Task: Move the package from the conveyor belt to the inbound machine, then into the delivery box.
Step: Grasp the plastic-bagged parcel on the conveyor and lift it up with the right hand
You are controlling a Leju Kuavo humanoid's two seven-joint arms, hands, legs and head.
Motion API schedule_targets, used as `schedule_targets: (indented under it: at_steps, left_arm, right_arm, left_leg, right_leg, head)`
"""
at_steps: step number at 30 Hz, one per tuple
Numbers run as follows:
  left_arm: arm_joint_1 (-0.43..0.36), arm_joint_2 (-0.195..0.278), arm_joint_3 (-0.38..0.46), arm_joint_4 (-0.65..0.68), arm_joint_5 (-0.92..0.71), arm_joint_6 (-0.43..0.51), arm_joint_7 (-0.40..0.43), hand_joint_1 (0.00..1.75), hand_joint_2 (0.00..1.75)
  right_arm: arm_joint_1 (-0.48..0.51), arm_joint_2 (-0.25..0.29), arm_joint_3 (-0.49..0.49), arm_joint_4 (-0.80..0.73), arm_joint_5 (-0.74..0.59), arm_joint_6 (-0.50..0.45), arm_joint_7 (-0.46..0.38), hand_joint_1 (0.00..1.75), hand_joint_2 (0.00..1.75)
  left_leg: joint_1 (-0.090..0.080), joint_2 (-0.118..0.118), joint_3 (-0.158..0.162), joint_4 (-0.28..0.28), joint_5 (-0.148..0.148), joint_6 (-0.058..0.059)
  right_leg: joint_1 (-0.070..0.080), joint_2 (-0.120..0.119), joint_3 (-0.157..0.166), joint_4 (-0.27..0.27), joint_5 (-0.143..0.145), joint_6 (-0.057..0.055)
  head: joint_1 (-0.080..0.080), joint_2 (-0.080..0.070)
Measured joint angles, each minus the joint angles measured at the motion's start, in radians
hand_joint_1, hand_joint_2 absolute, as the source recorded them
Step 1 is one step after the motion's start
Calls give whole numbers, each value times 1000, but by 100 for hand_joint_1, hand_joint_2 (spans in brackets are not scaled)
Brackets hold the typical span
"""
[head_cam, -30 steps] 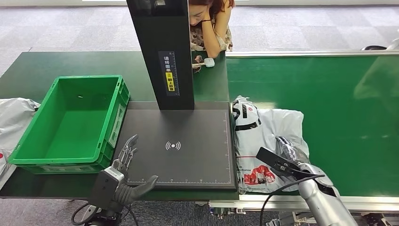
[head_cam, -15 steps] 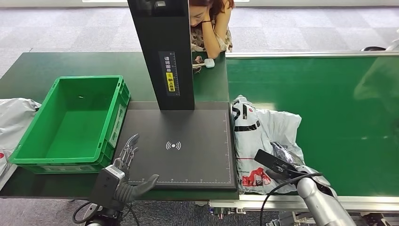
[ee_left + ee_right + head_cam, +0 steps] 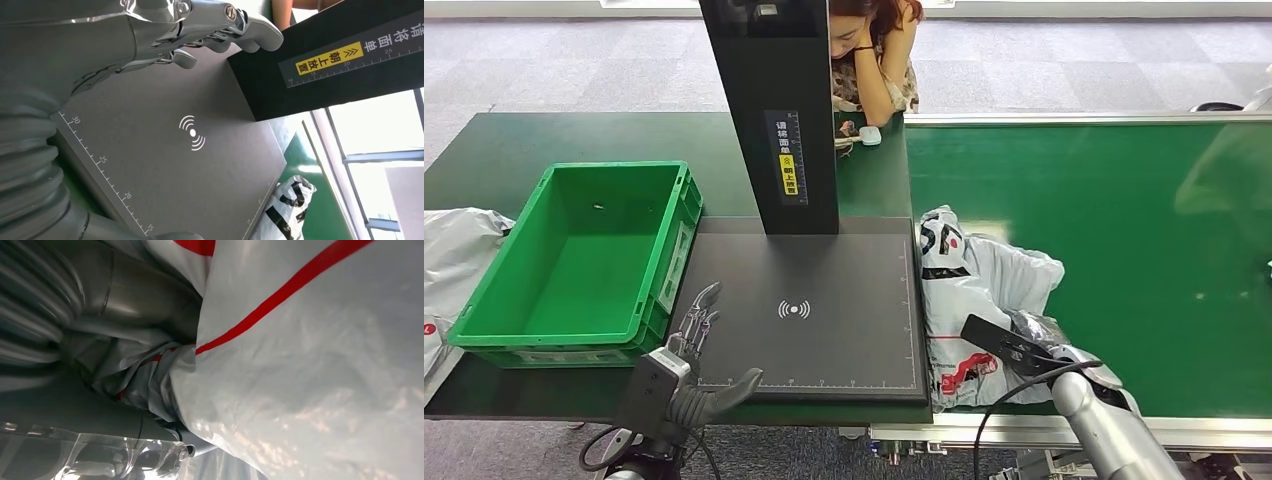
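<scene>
Package (image 3: 984,290): white plastic bag w/ red and black print, lying on green conveyor belt (image 3: 1124,220) just beside scanner plate (image 3: 824,310). Right robot hand (image 3: 1049,345) clamped on bunched bag film at near edge. Left robot hand (image 3: 694,350) over plate's near corner, fingers apart, holding nothing. Green crate (image 3: 484,300) on desk (image 3: 524,140) beside plate.

A person (image 3: 871,60) leans on the far edge of the green table (image 3: 554,135), well beyond the left robot hand (image 3: 686,368). A small white object (image 3: 869,133) lies just beside the person's elbow. Grey plastic bags (image 3: 454,255) lie far out to that robot hand's left.
</scene>
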Motion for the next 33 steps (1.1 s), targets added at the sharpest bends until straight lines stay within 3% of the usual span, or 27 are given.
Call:
schedule_targets:
  at_steps: [6, 10, 14, 19, 25, 29, 33]
  left_arm:
    - [2, 0, 0, 0, 0, 2, 0, 0, 175]
    - [3, 0, 0, 0, -8, 2, 0, 0, 175]
    - [3, -1, 0, 0, -17, 1, 0, 0, 175]
    - [3, -2, -1, -1, -21, 1, 0, 0, 175]
    - [3, -6, -1, -1, -27, 2, 0, 0, 175]
    - [4, -7, -1, -1, -31, 3, 0, 0, 175]
    - [7, -7, -1, -1, -34, 6, -4, 0, 175]
  right_arm:
    - [15, -4, 26, -19, 115, -127, 98, 175, 175]
    - [30, -16, 38, -41, 314, -211, 244, 175, 175]
    - [60, -27, 24, -83, 467, -230, 345, 175, 175]
    - [109, -29, -27, -157, 581, -223, 394, 175, 175]
    - [116, -23, -101, -198, 561, -249, 329, 175, 175]
    - [118, 1, -152, -227, 429, -317, 213, 175, 175]
    - [126, 32, -203, -276, 271, -443, 76, 175, 175]
  left_leg:
    - [0, -1, -1, 0, 0, 0]
    - [0, -2, -2, 0, 1, 1]
    - [-2, -1, -2, 0, 0, 2]
    - [-2, -1, -4, 0, 0, 2]
    - [-2, -1, -6, 0, 0, 2]
    - [-2, -1, -6, 0, 0, 2]
    - [-2, -1, -7, 0, 0, 2]
  right_leg:
    - [0, -2, 0, 0, 0, 0]
    - [-2, -2, 0, 0, 0, 1]
    - [-3, -2, -1, 0, 0, 1]
    - [-3, -2, -3, 0, 0, 1]
    - [-2, -1, -5, 0, 0, 1]
    - [-2, -1, -5, 0, 0, 1]
    - [-2, -1, -6, 0, 0, 2]
  head:
    - [0, 0]
    - [0, 0]
    - [0, 0]
    - [0, 0]
    - [0, 0]
    - [0, 0]
    - [0, 0]
